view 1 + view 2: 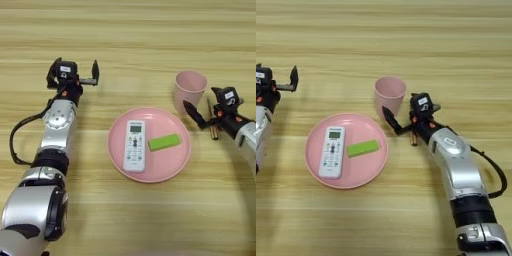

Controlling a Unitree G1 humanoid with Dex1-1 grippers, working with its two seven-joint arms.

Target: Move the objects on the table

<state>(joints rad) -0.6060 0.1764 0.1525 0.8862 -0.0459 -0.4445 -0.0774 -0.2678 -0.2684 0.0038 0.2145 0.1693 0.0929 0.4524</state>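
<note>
A pale pink cup (190, 89) stands upright on the wooden table (150, 30), just beyond the right side of a pink plate (116, 150). A bright green block (164, 142) lies on the plate's right half. My right gripper (410, 114) is open low over the table just right of the cup. Its left finger (392, 121) reaches toward the cup's base, and I cannot tell whether it touches. My left gripper (74, 69) stands open at the far left, well away from both objects, with nothing between its fingers.
A white remote control (134, 145) lies lengthwise on the plate, left of the green block. A thin orange-brown tool (414, 138) lies under the right gripper, mostly hidden by it. A black cable (15, 140) loops beside the left forearm.
</note>
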